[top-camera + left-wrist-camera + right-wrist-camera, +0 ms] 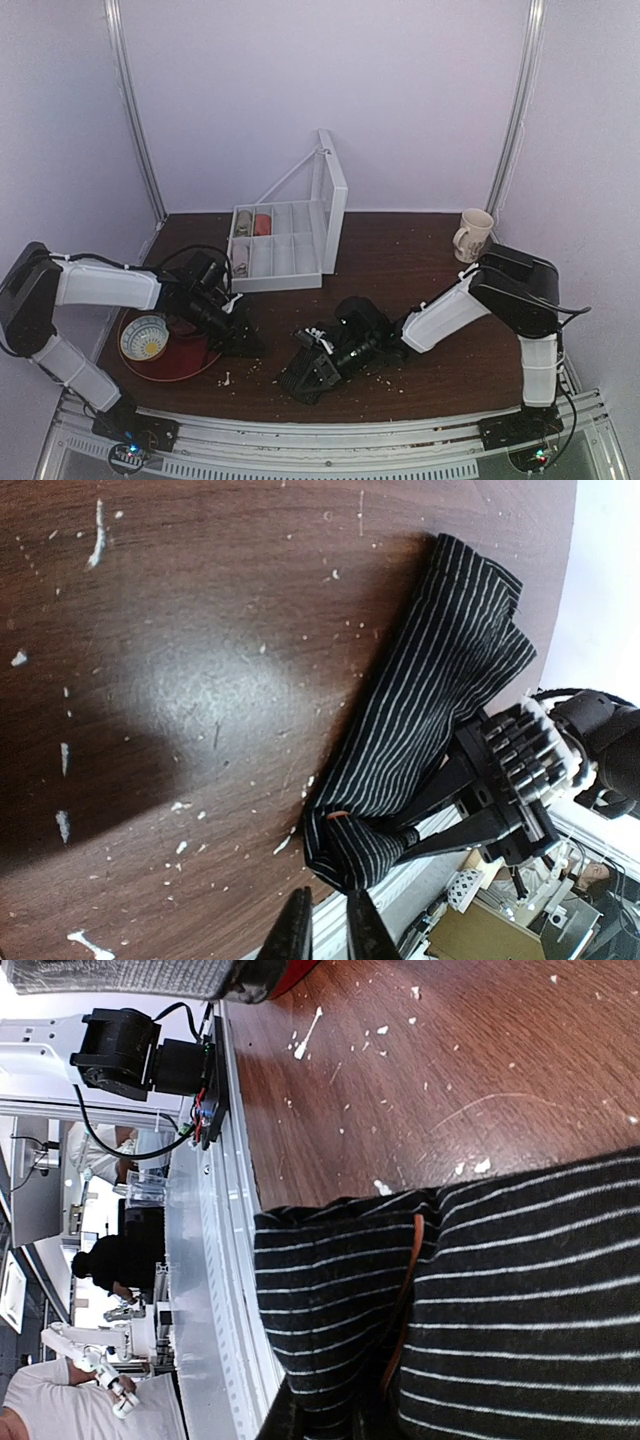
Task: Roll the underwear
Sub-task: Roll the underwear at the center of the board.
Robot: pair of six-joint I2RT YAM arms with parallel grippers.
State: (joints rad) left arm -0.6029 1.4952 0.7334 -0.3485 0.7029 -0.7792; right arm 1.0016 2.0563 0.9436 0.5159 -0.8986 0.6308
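Right claw clamps underwear end; left claw barely parted, empty. Risk: one-sided pull drags fabric off table edge.

Black pinstriped underwear, bunched lengthwise, lies near the table edge.

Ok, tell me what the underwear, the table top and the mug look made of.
The underwear: soft woven or knit fabric, matte black with pale pinstripes; it creases and folds. The table top: wood or wood-look laminate, dark brown grain, slight sheen. The mug: likely glazed ceramic, pale and printed.
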